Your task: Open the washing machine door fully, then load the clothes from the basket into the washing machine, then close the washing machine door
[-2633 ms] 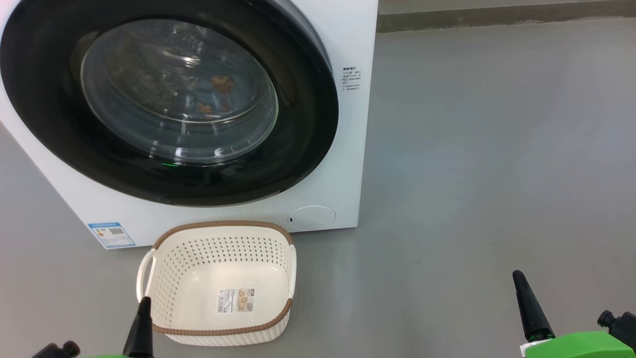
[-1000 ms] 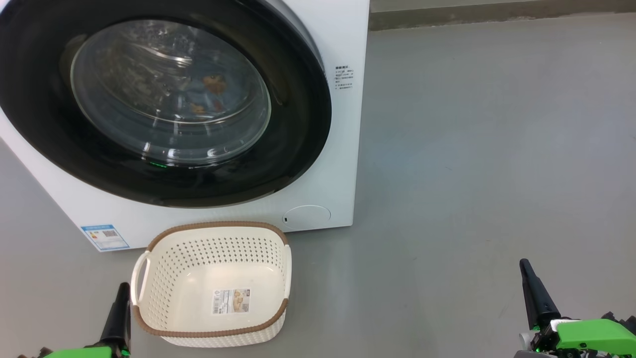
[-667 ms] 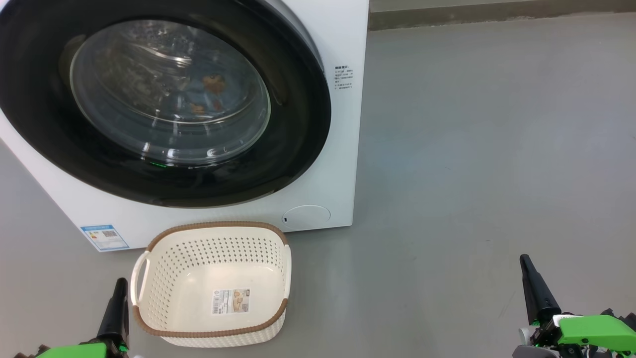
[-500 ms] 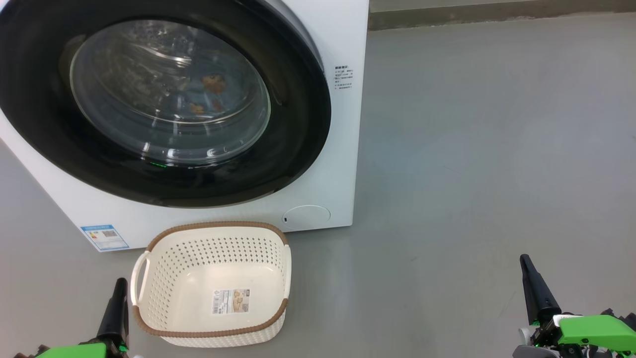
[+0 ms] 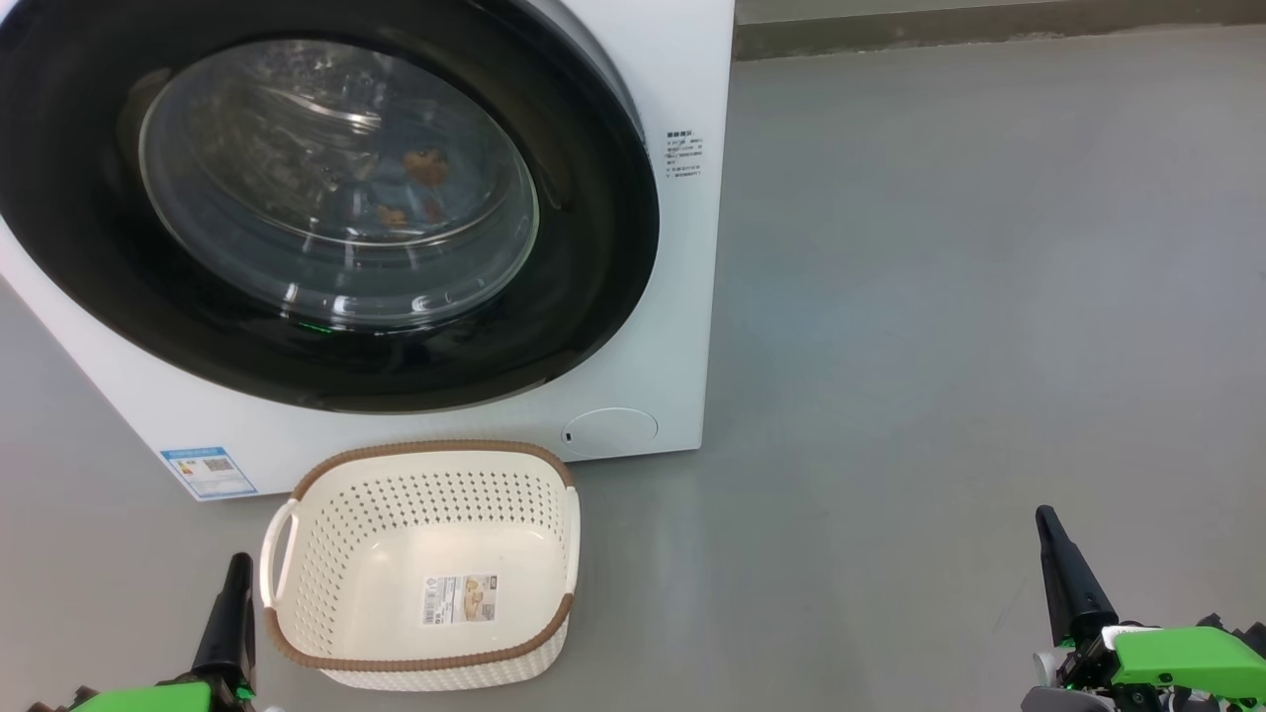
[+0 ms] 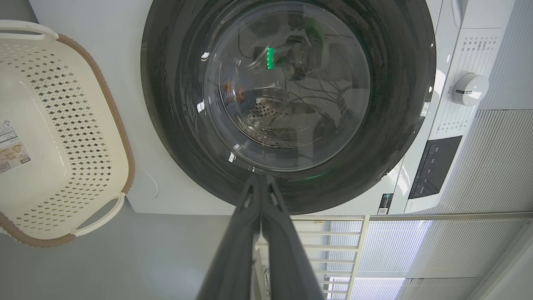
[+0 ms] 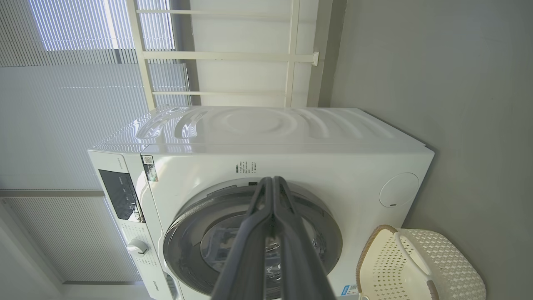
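The washing machine (image 5: 678, 326) stands at the upper left, and its door (image 5: 598, 247) lies shut, flush against the front. Through the glass I see the clothes (image 5: 415, 183) as blue fabric with orange patches inside the drum. The cream basket (image 5: 326, 554) sits on the floor in front of the machine, holding just its paper label. My left gripper (image 5: 237, 562) is shut with nothing in it, just left of the basket's handle. Far to the right, my right gripper (image 5: 1041, 514) is shut over bare floor. In the left wrist view, the left gripper (image 6: 260, 177) points at the door (image 6: 395, 83) beside the basket (image 6: 75, 125).
Grey floor (image 5: 940, 297) stretches to the right of the machine up to a wall base. A round white service cap (image 5: 608, 432) and a blue energy label (image 5: 208, 473) sit low on the front. The control panel with its dial (image 6: 469, 88) is at the machine's top.
The head view shifted slightly early on. My left gripper drew left, off the basket's near corner. Over the last half second nothing moves.
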